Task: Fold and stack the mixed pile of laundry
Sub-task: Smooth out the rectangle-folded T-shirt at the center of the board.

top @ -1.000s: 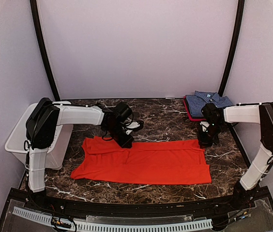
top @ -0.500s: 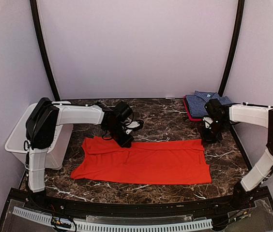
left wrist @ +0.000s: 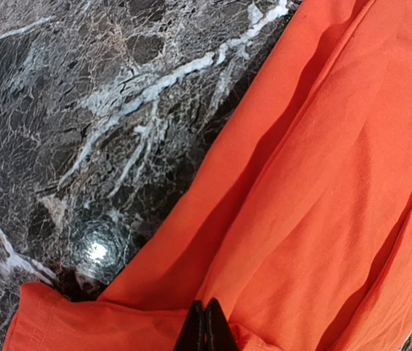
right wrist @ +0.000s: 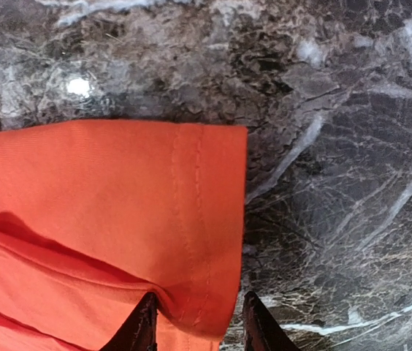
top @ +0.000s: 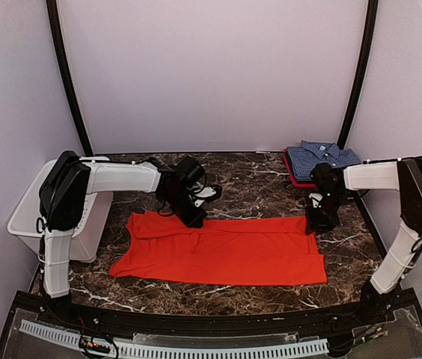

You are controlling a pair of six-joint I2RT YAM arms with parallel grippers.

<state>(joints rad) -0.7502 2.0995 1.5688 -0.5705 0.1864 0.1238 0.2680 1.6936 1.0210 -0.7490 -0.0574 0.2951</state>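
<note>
The plain orange-red shirt (top: 222, 253) lies spread flat across the middle of the marble table. My left gripper (top: 194, 218) rests on its far left edge. In the left wrist view its tips (left wrist: 206, 330) are pressed together, pinching a pucker of the orange cloth (left wrist: 323, 183). My right gripper (top: 318, 221) hovers at the shirt's far right corner. Its fingers (right wrist: 142, 327) stand apart on either side of the stitched hem (right wrist: 191, 219), and the cloth between them lies loose. The blue-and-white checked shirt (top: 322, 158) sits folded at the back right.
A white plastic basket (top: 25, 217) stands at the left table edge beside the left arm. The checked shirt rests on a red flat item (top: 292, 178) near the right wall. Dark marble (top: 256, 179) shows behind the orange shirt.
My right gripper has opened and let go of the shirt's far right corner, which now lies on the table. The left gripper has stayed shut in the same spot.
</note>
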